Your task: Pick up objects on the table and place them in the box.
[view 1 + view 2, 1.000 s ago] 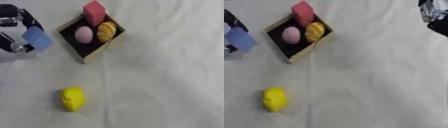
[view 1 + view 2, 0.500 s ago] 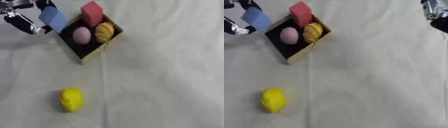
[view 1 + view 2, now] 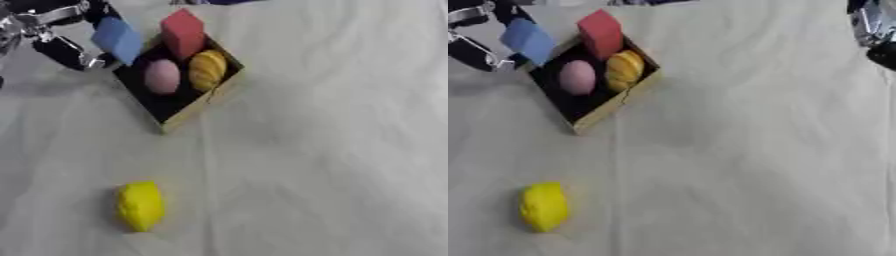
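Left eye view shows me most of what counts. My left hand (image 3: 61, 37), up at about ten o'clock, has its fingers curled round a light blue rectangular block (image 3: 116, 39), which hangs at the box's upper-left rim, not yet inside as far as I can tell. The dark-lined square cardboard box (image 3: 203, 102) sits askew at about eleven o'clock and already holds three things: a red cube (image 3: 183, 31) standing tall in its far corner, a pale pink egg-shaped piece (image 3: 162, 76) and an orange ridged rounded piece (image 3: 207, 70) side by side in the middle. On the white cloth-covered table (image 3: 332, 150), one item is left: a yellow lumpy lemon-like object (image 3: 141, 205) at about seven o'clock, well apart from the box. My right hand (image 3: 875, 30) shows only at the right eye view's two o'clock edge; I cannot tell how its fingers stand. I judge the job well past half: blue block to drop, then the yellow one.
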Robot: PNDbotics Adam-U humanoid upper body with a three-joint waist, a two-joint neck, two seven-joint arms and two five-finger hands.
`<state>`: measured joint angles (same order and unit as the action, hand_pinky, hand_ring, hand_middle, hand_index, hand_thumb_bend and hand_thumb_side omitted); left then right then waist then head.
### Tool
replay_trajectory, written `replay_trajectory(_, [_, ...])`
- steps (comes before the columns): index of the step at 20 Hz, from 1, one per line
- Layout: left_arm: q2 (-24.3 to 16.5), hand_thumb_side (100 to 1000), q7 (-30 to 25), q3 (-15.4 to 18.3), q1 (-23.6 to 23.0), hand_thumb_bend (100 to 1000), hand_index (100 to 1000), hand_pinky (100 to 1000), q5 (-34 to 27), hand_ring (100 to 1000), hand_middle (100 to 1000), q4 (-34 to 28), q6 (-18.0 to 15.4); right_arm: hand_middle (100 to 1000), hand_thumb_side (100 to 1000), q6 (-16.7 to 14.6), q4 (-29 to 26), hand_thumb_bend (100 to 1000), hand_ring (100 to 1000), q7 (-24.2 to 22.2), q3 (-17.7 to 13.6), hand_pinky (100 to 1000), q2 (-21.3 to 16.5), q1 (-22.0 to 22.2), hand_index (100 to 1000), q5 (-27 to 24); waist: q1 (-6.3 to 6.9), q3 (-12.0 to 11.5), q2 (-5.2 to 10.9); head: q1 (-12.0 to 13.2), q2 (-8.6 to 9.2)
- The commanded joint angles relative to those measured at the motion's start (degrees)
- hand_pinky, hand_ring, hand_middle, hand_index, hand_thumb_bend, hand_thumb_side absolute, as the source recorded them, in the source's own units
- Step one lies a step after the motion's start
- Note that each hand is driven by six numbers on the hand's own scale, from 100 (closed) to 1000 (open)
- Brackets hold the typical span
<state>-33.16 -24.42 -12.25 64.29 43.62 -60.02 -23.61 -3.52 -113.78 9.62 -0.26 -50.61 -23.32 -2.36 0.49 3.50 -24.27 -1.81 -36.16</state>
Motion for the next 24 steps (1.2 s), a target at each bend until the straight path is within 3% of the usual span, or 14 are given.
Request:
replay_trajectory(1, [-0.1,214,1.7,1.0,1.6,100,546,677,1.2,609,505,0.7,-0.2,633,432,0.0,-0.8,100,763,-0.1,-0.4,896,-0.8,-0.7,768,-0.2,-0.32,0.2,0.32,0.3,0.96])
replay_trajectory(6, [0.8,158,2.9,1.1,1.7,100,623,693,2.3,627,542,2.1,-0.1,632,431,0.3,-0.8,100,763,-0.4,-0.3,897,-0.3,-0.6,768,-0.1,-0.23,0.6,-0.05,0.6,1.23])
replay_trajectory(7, [0.9,130,3.0,1.0,1.7,113,692,716,2.4,667,590,2.2,-0.2,632,431,0.4,-0.8,100,763,-0.4,-0.3,897,-0.2,-0.6,768,-0.1,-0.2,0.6,-0.09,0.6,1.22])
replay_trajectory(8, [0.9,120,3.0,1.0,1.6,162,724,728,2.5,692,618,2.3,-0.3,631,431,0.4,-0.8,100,762,-0.3,-0.3,897,-0.2,-0.5,768,-0.1,-0.18,0.6,-0.13,0.6,1.18])
replay_trajectory(9, [0.9,100,2.8,0.8,1.6,300,852,780,2.8,771,730,2.3,-0.5,630,431,0.5,-0.8,100,762,-0.3,-0.3,897,-0.2,-0.5,767,-0.1,-0.16,0.6,-0.14,0.6,1.12])
replay_trajectory(10, [0.9,100,2.5,0.7,1.6,318,862,790,3.2,782,742,2.2,-0.6,630,431,0.5,-0.8,100,762,-0.3,-0.3,897,-0.1,-0.4,767,-0.2,-0.14,0.6,-0.14,0.5,1.05])
replay_trajectory(13, [0.5,100,1.6,0.4,1.6,555,912,887,5.5,872,834,1.5,-0.9,630,432,0.5,-0.8,100,762,-0.3,-0.3,897,-0.1,-0.3,766,-0.2,-0.11,0.5,-0.07,0.4,0.71])
replay_trajectory(15, [0.2,100,1.2,0.4,1.6,595,919,900,7.1,885,842,0.9,-1.0,629,432,0.5,-0.8,100,762,-0.3,-0.3,897,-0.1,-0.2,766,-0.3,-0.1,0.5,0.04,0.3,0.49])
replay_trajectory(19, [0.1,100,1.1,0.5,1.7,580,930,903,7.8,890,846,-0.4,-1.3,629,432,0.6,-0.8,100,762,-0.4,-0.3,898,-0.1,0.0,765,-0.3,-0.16,0.4,0.31,0.1,0.13])
replay_trajectory(24, [-0.4,100,-0.5,0.2,1.6,493,916,883,4.4,876,822,-2.7,-1.9,630,433,0.8,-0.8,100,763,-0.4,-0.2,897,-0.3,-0.2,766,-0.5,-0.26,0.1,0.89,-0.3,-0.42])
